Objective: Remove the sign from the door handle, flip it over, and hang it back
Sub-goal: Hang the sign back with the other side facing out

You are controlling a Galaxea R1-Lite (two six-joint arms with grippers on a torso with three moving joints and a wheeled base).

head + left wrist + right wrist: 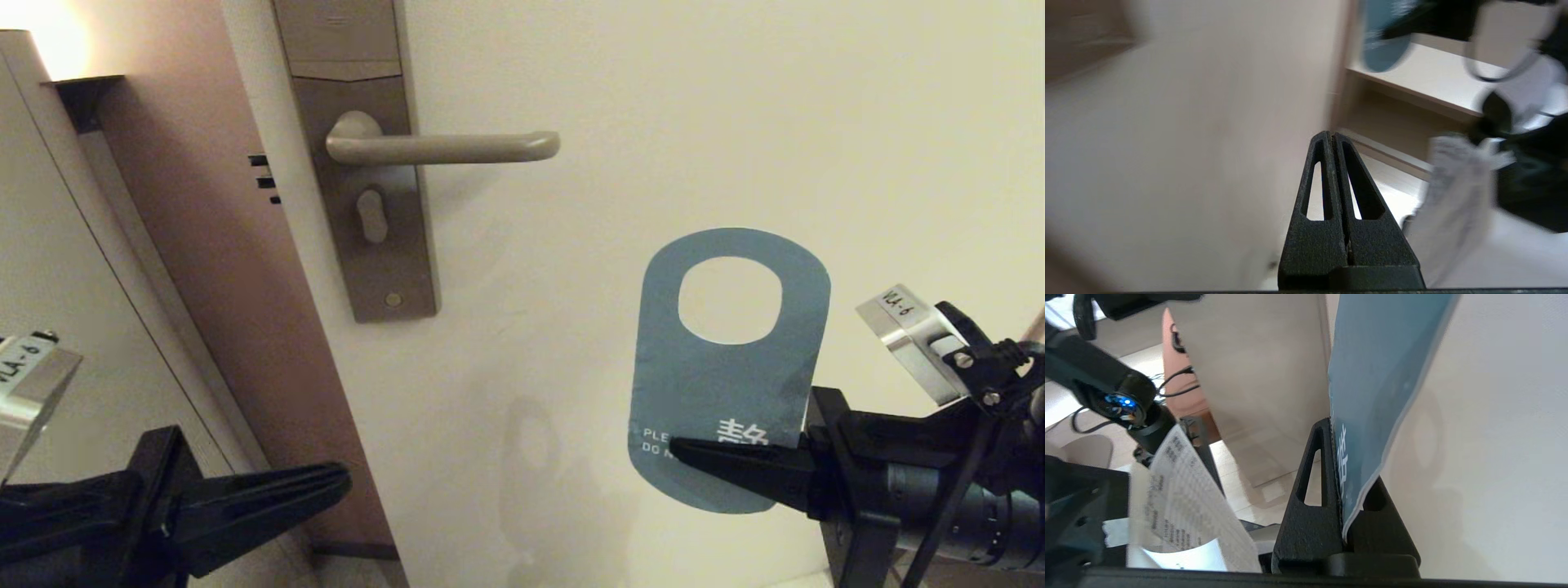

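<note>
The sign (718, 384) is off the door handle (445, 148), held below and to the right of the lever tip, well apart from it and just in front of the door (735, 122). Blue face is turned toward the head camera; oval hole uppermost, card roughly upright with a slight lean. White lettering partly covered by the fingers.

Right gripper (682, 451) is clamped on the sign's lower end, fingers reaching across from the right edge. In the right wrist view the card (1372, 375) is seen pinched edge-on between the two fingers (1314, 490), the rest of it rising free.

Left gripper (339, 482) is low, below and left of the handle, near the door edge, with fingers pressed together and nothing between them; confirmed in the left wrist view (1334, 139). No contact with the sign.

Handling, judged: the card looks thin, light and somewhat flexible, with a smooth face that may slip under a shallow pinch. A slight bow is suggested along its length. It is best taken at the solid lower half, well clear of the hole, so the loop stays free for the lever. A grip on the narrow band around the hole would probably flex or crease it.

Handle is bare; re-hanging not yet done.
</note>
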